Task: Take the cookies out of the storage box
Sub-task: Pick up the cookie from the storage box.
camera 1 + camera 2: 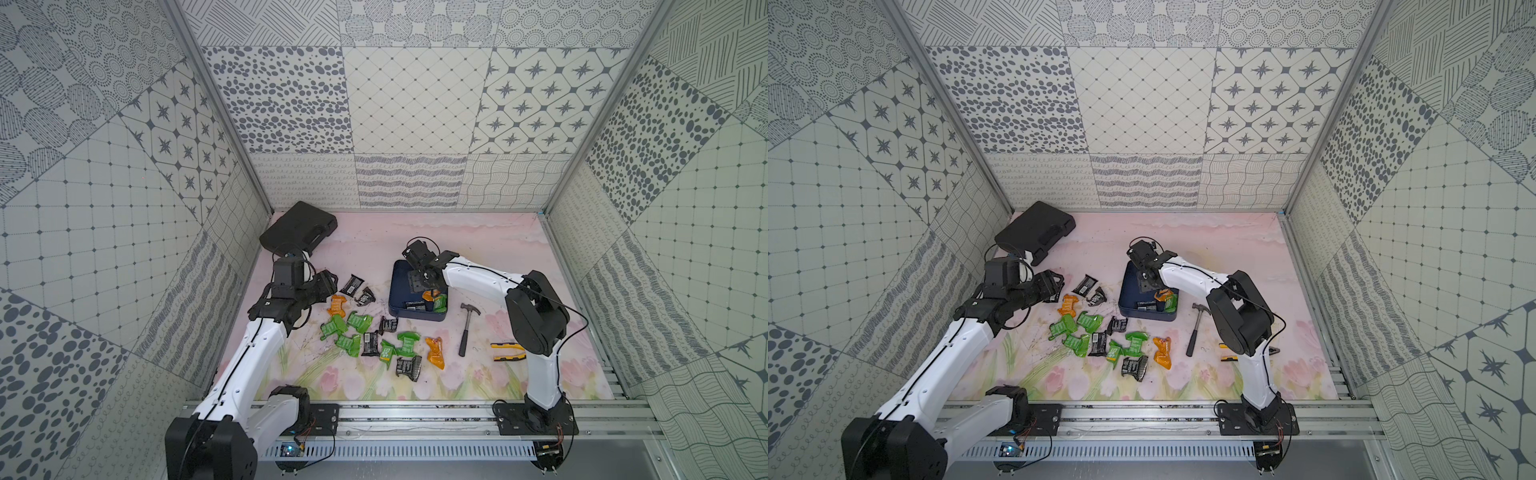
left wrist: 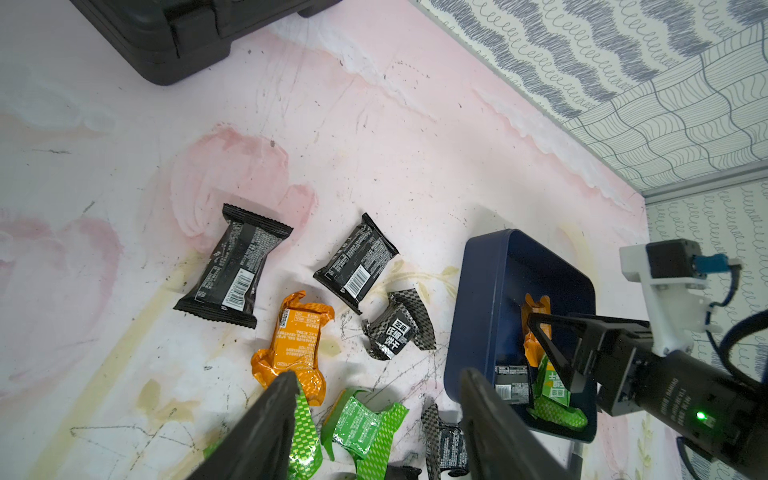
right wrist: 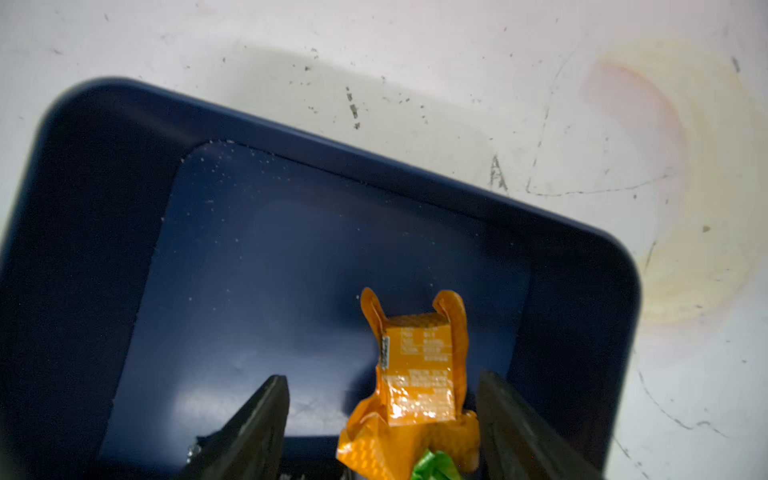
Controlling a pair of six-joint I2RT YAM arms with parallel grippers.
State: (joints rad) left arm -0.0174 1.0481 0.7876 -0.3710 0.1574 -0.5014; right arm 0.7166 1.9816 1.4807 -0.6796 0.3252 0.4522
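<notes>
Right pincer (image 3: 382, 376) gaping over storage box (image 1: 399, 286) mid-frame, orange cookie (image 3: 415, 374) lying ungripped between jaws, green cookie (image 2: 555, 392), black cookie (image 2: 512, 380) alongside, left pincer (image 2: 378, 374) gaping, empty.

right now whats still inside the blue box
Bunched against one wall of the storage box: an orange packet, a green packet and a black packet. The rest of its visible floor is bare. The right fingers hide whatever lies directly under them.

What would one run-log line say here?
right gripper open over orange cookie in storage box | left gripper open, empty
</notes>
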